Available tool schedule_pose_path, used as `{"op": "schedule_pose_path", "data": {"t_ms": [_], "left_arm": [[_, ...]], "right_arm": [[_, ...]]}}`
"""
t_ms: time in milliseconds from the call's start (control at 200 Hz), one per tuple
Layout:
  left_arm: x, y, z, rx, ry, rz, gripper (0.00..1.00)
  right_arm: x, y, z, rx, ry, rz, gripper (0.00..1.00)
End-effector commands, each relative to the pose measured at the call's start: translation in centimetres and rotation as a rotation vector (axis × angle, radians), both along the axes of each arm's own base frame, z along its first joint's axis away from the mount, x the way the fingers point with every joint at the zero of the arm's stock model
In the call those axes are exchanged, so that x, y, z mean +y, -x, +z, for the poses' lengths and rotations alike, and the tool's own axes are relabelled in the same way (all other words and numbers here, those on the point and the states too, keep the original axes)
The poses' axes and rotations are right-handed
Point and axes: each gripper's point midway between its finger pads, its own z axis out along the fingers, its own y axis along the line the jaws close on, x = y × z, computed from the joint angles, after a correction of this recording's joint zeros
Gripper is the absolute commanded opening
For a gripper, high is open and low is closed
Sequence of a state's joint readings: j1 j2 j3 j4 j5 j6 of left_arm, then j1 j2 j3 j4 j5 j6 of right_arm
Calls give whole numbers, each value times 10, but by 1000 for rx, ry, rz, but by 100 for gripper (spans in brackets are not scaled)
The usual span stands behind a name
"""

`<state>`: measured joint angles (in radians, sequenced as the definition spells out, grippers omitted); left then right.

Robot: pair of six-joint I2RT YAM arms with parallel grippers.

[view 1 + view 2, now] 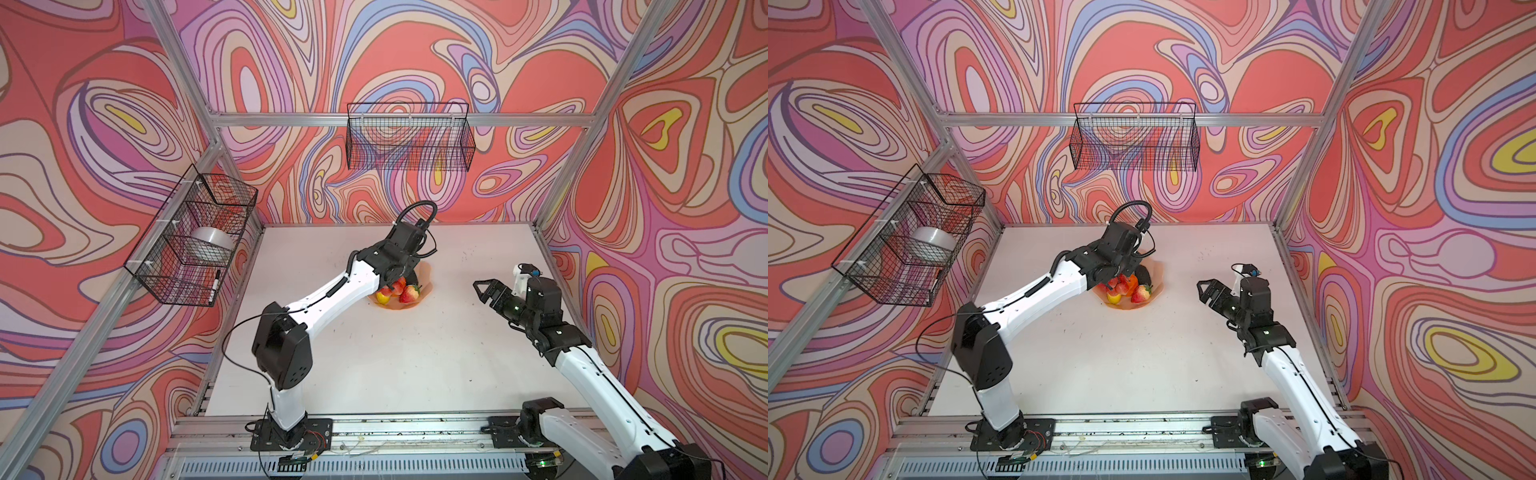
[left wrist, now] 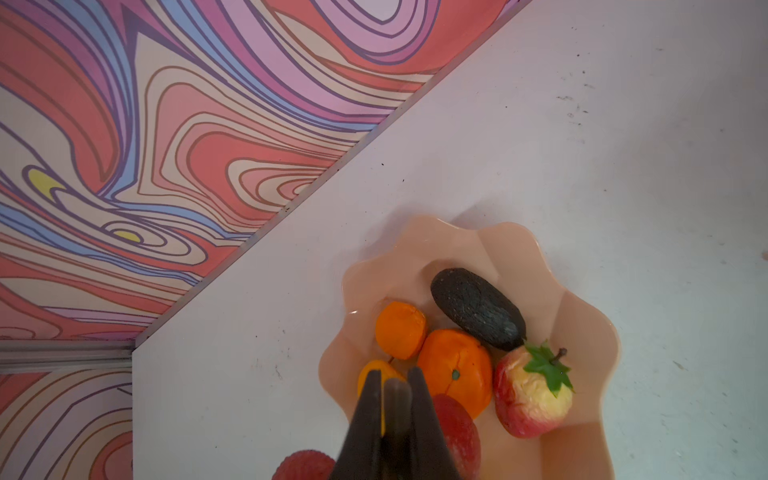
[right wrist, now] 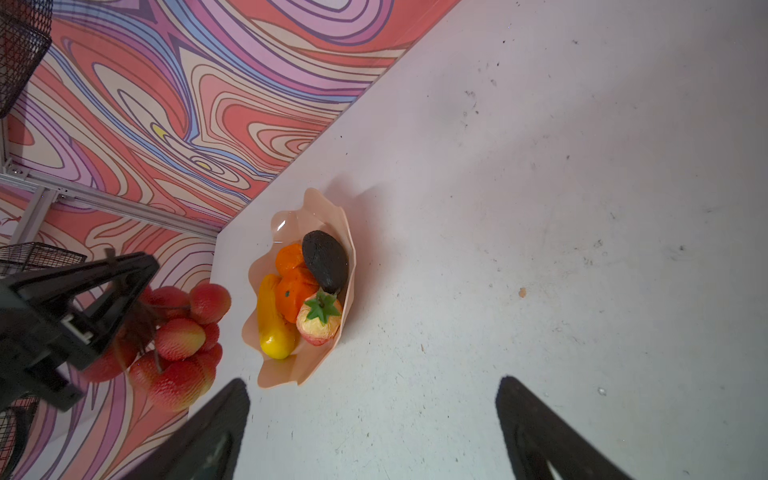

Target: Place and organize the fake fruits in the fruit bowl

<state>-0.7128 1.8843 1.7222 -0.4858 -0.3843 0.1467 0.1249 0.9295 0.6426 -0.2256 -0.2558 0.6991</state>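
The peach-pink fruit bowl [image 1: 428, 282] [image 1: 1158, 281] [image 2: 457, 241] [image 3: 316, 208] stands mid-table towards the back. In it lie a dark avocado [image 2: 473, 307] [image 3: 326, 259], a small orange [image 2: 401, 330], a larger orange [image 2: 455, 370] [image 3: 296, 293], a strawberry [image 1: 409, 294] [image 2: 532, 399] [image 3: 319, 320] and a yellow gourd-shaped fruit [image 3: 272, 324] [image 1: 383, 297]. My left gripper [image 2: 395, 380] is shut on the brown stem of the red grapes [image 3: 178, 340] [image 2: 455, 432], which hang at the bowl's left rim. My right gripper [image 1: 480, 293] [image 3: 372, 390] is open and empty, to the right of the bowl.
A black wire basket [image 1: 409, 137] hangs on the back wall. Another wire basket [image 1: 195, 237] on the left wall holds a white bowl [image 1: 210, 245] and a marker [image 1: 216, 284]. The white table [image 1: 395, 353] is bounded by aluminium frame posts and patterned walls.
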Motion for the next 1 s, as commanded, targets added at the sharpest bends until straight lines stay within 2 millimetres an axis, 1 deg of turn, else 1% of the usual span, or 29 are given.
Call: {"op": "schedule_pose_path", "data": {"t_ms": [0, 45, 90, 175, 240, 330, 391, 441, 476, 511, 516, 521, 531, 561, 566, 571, 591, 636, 671, 761, 791, 801, 856, 896, 951, 966, 981, 996], "left_arm": [[1, -18, -19, 30, -67, 2, 0], [-1, -28, -25, 18, -91, 13, 0], [-3, -34, -36, 30, -107, 15, 0], [-8, -42, -54, 70, -118, 15, 0], [-7, -47, -67, 95, -136, 35, 0], [-8, -48, -79, 139, -126, 46, 16], [-10, -46, -80, 151, -108, 49, 22], [-10, -45, -77, 149, -88, 54, 27], [-9, -45, -72, 138, -69, 65, 32], [-8, -45, -64, 124, -47, 68, 41], [-9, -45, -62, 119, -38, 67, 41], [-9, -44, -61, 120, -36, 68, 45], [-9, -44, -60, 117, -30, 68, 50], [-9, -44, -53, 103, -4, 66, 63], [-9, -44, -52, 99, 1, 67, 63], [-9, -43, -50, 98, 4, 67, 68], [-9, -44, -44, 87, 25, 63, 76], [-8, -44, -31, 71, 69, 63, 90], [-5, -44, -21, 60, 96, 71, 99], [1, -42, 8, 15, 160, 78, 100], [2, -40, 20, -9, 184, 71, 100], [2, -38, 21, -14, 189, 67, 100], [5, -31, 44, -71, 237, 55, 100], [12, -27, 60, -117, 265, 60, 100], [26, -18, 86, -184, 314, 70, 100], [30, -15, 85, -183, 314, 75, 100], [35, -13, 98, -220, 340, 79, 100], [40, -9, 103, -234, 352, 84, 100]], "right_arm": [[-4, -1, 7, -20, 19, -12, 98], [-4, -1, 7, -21, 21, -12, 98], [-4, -1, 7, -19, 24, -11, 98], [-5, -3, 6, -17, 33, -10, 98], [-4, -4, 6, -15, 36, -7, 98], [-4, -7, 7, -16, 34, -5, 98], [-3, -8, 7, -15, 32, -4, 98], [-3, -10, 8, -19, 29, -3, 98], [-3, -11, 8, -19, 28, -3, 98], [-2, -12, 8, -18, 28, -2, 98], [-2, -12, 8, -19, 28, -2, 98], [-2, -13, 8, -20, 28, -2, 98], [-2, -13, 8, -19, 28, -3, 98], [-2, -14, 9, -20, 28, -3, 98], [-2, -15, 9, -22, 28, -2, 98], [-2, -15, 9, -21, 29, -3, 98], [-2, -15, 9, -21, 29, 0, 98], [0, -17, 11, -27, 32, 9, 98], [0, -18, 12, -27, 35, 15, 98], [1, -21, 17, -38, 53, 28, 98], [1, -23, 19, -43, 60, 34, 98], [1, -23, 19, -42, 63, 37, 98], [4, -26, 24, -53, 77, 60, 98], [6, -29, 28, -58, 84, 76, 98], [7, -33, 31, -67, 96, 86, 98], [7, -34, 32, -69, 101, 83, 98], [6, -35, 33, -73, 105, 79, 98], [5, -36, 34, -80, 109, 76, 98]]}}
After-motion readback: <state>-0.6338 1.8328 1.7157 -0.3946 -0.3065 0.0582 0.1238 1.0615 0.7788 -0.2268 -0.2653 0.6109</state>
